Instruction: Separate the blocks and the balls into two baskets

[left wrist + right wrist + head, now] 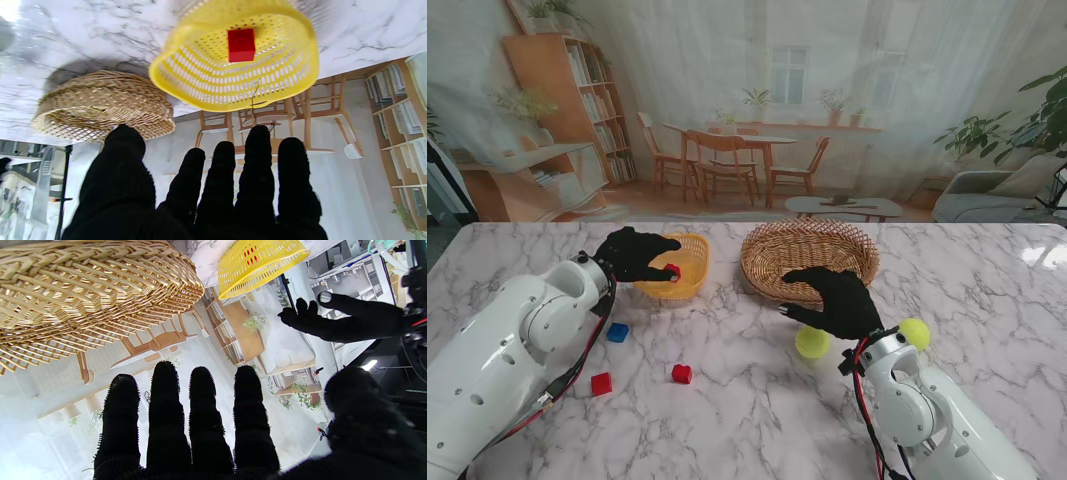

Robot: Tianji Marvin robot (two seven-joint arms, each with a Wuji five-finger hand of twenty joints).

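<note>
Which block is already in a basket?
The red block lying in the yellow basket, by the left hand. The other two red blocks and the blue block lie on the table.

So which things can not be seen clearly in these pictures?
- Wicker basket inside: stand view shows most but not all of it, both wrist views show only its outer wall.
- Nearer green ball: partly covered by the right hand in the stand view; contact unclear.
- Farther green ball: partly behind the right forearm.
- Yellow basket floor: left hand covers part in the stand view.

The white marble table (747,400) bears a yellow plastic basket (689,283), a wicker basket (772,262), two yellow-green balls (812,343), three red blocks (682,373) and a blue block (617,332).
</note>
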